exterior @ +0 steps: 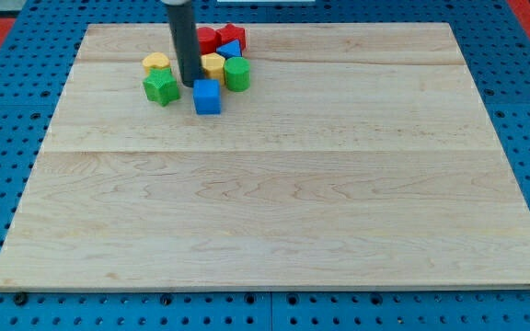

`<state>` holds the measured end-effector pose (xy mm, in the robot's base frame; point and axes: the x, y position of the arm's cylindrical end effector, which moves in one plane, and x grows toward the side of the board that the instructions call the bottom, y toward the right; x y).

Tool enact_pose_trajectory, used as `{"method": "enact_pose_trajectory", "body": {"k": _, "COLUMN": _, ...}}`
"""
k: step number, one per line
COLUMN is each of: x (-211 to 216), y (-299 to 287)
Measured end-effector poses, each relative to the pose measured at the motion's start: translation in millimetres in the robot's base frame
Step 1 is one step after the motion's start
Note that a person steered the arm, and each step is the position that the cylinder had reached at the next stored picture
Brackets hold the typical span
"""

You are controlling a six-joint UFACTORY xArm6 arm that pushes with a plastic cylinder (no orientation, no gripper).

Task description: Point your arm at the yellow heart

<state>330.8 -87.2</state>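
My tip (191, 85) rests on the worktop (274, 193) near the view's top, between the yellow heart (155, 63), just to its left, and a yellow block (213, 66). A green star (161, 88), a blue cube (207, 97), a green cylinder (237, 74) and what appear to be red blocks (219, 38) cluster close. The arm carries no hand.

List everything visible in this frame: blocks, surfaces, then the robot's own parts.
yellow heart: 1, yellow, top left of cluster.
green star block: 1, green, below the heart.
yellow block: 1, yellow, right of rod.
green block: 1, green, cluster's right.
blue cube: 1, blue, cluster's bottom.
red blocks: 2, red, cluster's top.
blue block: 1, blue, between the red blocks and the green block.
wooden board: 1, pale wood.
my tip: 1, dark, between the green star block and the yellow block, right of the heart.
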Motion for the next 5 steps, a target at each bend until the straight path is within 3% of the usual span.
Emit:
{"method": "enact_pose_trajectory", "body": {"k": 1, "x": 45.4, "y": 11.9}}
{"method": "enact_pose_trajectory", "body": {"k": 2, "x": 51.1, "y": 24.4}}
{"method": "enact_pose_trajectory", "body": {"k": 3, "x": 85.7, "y": -53.8}}
{"method": "enact_pose_trajectory", "body": {"k": 4, "x": 45.8, "y": -148.9}}
{"method": "enact_pose_trajectory", "body": {"k": 5, "x": -24.4, "y": -148.9}}
